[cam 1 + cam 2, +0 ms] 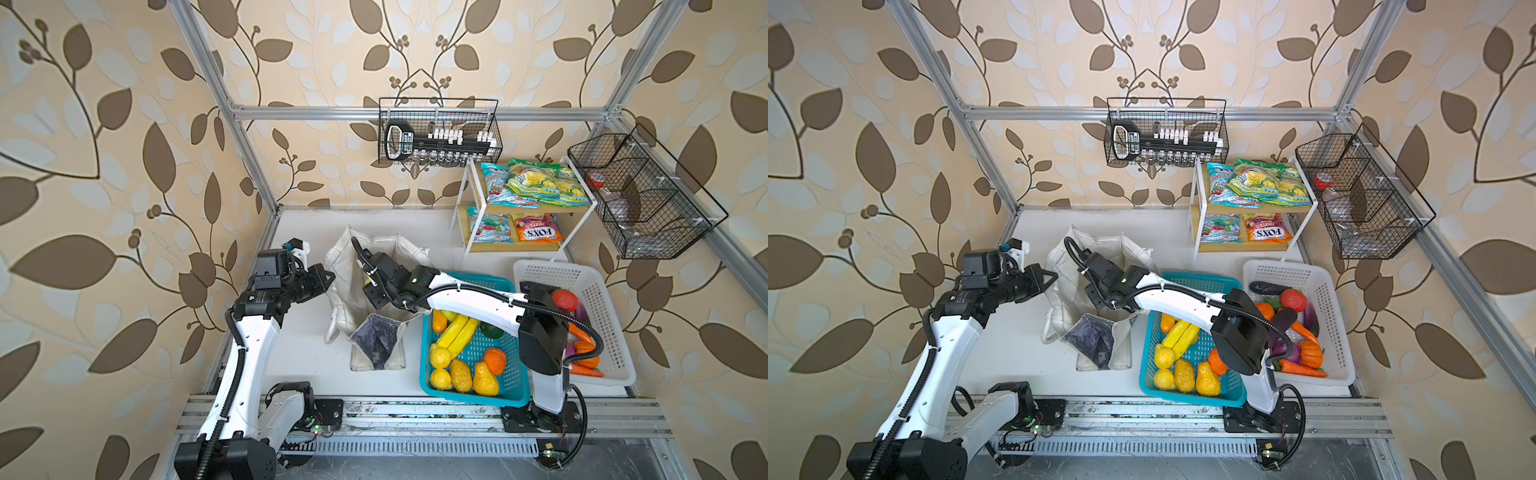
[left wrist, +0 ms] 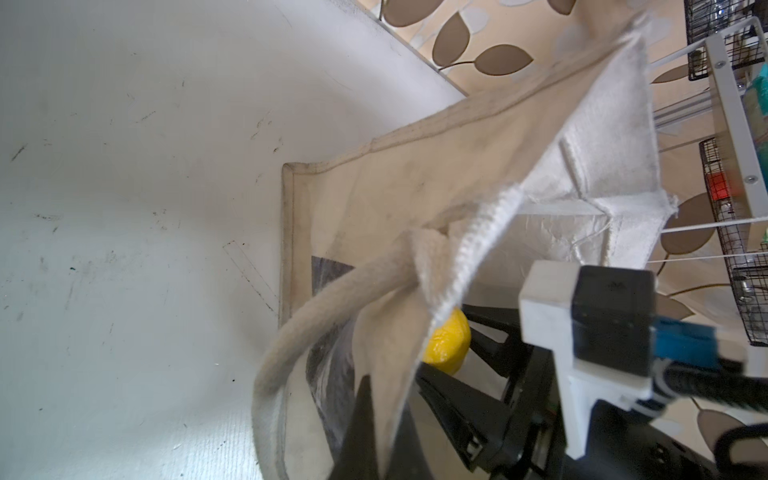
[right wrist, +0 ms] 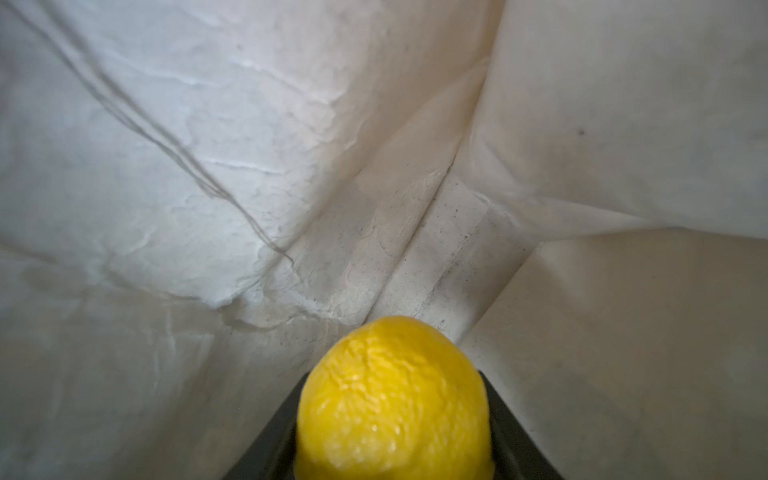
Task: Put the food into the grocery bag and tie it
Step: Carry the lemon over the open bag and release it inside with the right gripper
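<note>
My left gripper (image 2: 386, 432) pinches the grocery bag (image 1: 349, 266) by its rim at 9 o'clock. My right gripper (image 2: 451, 357) grips the lemon (image 3: 392, 399) inside the bag, unreleased; the bag's floor looks bare. The fruit (image 1: 457, 332) in the teal basket (image 1: 515, 390) at 3 o'clock, the packets (image 1: 532, 183) and the tying are all left, I judge.

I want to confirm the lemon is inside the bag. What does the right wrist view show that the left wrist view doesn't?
Only the right wrist view: the grocery bag's bare inner lining and bottom seam beyond the lemon. Only the left wrist view: the bag's outside, its rope handle, the table, and the left jaws pinching the rim. Both: the lemon gripped in the right jaws, and the bag's cloth.
</note>
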`<action>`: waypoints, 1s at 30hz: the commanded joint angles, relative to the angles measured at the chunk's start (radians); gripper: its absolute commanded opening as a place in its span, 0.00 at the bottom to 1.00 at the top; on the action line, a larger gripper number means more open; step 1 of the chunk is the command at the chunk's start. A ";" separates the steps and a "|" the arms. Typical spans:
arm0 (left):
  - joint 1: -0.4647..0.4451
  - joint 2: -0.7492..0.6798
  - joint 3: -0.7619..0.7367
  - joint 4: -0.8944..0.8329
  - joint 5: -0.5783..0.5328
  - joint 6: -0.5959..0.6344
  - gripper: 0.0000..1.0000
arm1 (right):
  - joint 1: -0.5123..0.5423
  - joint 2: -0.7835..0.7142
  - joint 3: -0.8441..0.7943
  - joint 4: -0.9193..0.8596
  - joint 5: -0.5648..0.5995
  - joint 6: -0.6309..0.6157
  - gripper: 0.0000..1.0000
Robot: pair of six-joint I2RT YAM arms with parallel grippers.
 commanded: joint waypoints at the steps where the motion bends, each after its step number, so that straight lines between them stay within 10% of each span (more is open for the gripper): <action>1: 0.008 -0.027 -0.016 0.048 0.047 -0.009 0.00 | 0.001 0.049 -0.004 0.002 -0.036 -0.015 0.52; 23: 0.007 -0.038 -0.016 0.039 0.020 -0.006 0.00 | -0.028 0.245 0.029 0.043 -0.071 0.216 0.59; 30: 0.006 -0.032 -0.015 0.035 0.022 -0.007 0.00 | -0.031 0.222 0.011 0.037 -0.036 0.212 0.75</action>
